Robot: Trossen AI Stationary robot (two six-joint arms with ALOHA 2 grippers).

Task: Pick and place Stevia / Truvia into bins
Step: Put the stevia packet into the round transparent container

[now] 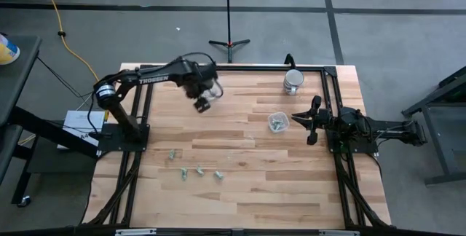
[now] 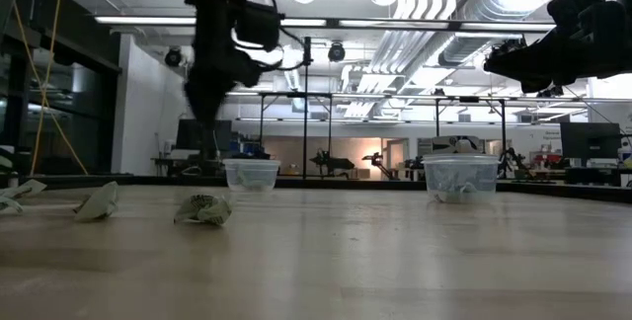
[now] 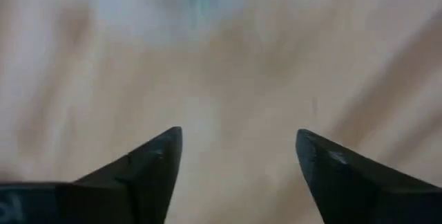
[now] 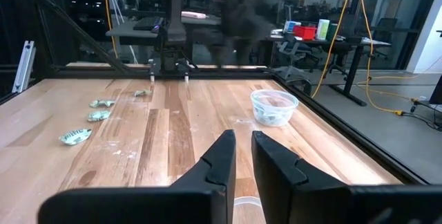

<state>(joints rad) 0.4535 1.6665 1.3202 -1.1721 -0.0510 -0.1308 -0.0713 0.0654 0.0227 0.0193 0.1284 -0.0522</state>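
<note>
Several crumpled green-and-white packets (image 1: 199, 170) lie on the table's near left part, and show in the right wrist view (image 4: 76, 136) and the low view (image 2: 202, 209). One clear cup (image 1: 278, 122) with packets inside stands right of centre. A second cup (image 4: 274, 106) stands by the far side, beneath the left arm. My left gripper (image 1: 202, 105) hangs above the table near that second cup, open and empty (image 3: 238, 141). My right gripper (image 1: 295, 117) hovers just right of the first cup, shut on nothing (image 4: 242, 137).
A pale mug (image 1: 293, 81) stands at the far right. A black frame (image 1: 240, 67) runs around the table's edges. Bare wood lies between the packets and the cups. A stand's foot (image 1: 228, 44) sits on the floor beyond the far edge.
</note>
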